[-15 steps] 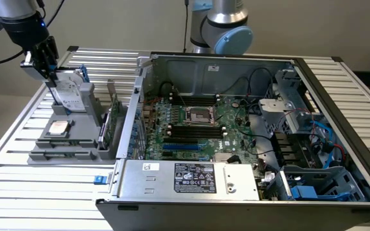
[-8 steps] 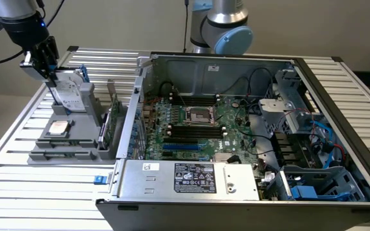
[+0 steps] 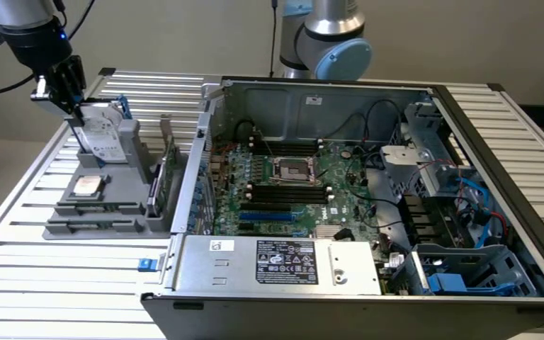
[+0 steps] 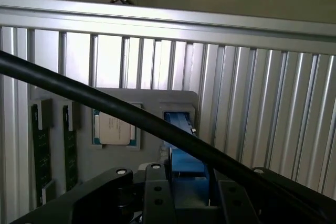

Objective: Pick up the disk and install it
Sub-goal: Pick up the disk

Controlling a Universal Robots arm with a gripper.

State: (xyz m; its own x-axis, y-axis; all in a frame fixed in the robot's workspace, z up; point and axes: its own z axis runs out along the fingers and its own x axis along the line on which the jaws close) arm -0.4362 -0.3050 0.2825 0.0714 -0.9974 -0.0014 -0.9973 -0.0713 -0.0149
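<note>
- Fingers: pinched on the upper edge of the disk's blue frame. In the wrist view the blue plastic fills the gap between them, with no space visible on either side.
- Gripper: in the upper left of the exterior view, pointing down onto the disk's top edge, toward that edge's left end.
- Disk: standing on edge, slightly tilted, in a slot of the grey holder, with its white label toward the camera. Judge it not yet lifted, since its lower part sits inside the slot.
- Handling (a judgement): treat the disk as a stiff, dense metal block, heavy for its size. It will not flex, but it may swing or slip if you hold it by one corner. The blue frame is thinner plastic and probably gives a little, and its smooth sides offer only modest friction. Take hold across the two broad faces, near the middle of the top edge, and spare the label side from knocks.
- Chip: small and silver, lying flat on the holder just in front of the disk, clear of the grip.
- Surround: the slatted table carries the holder. The open computer case stands to the exterior view's right, apart from the disk.
- Cable: black, crossing in front of the disk in the wrist view.
</note>
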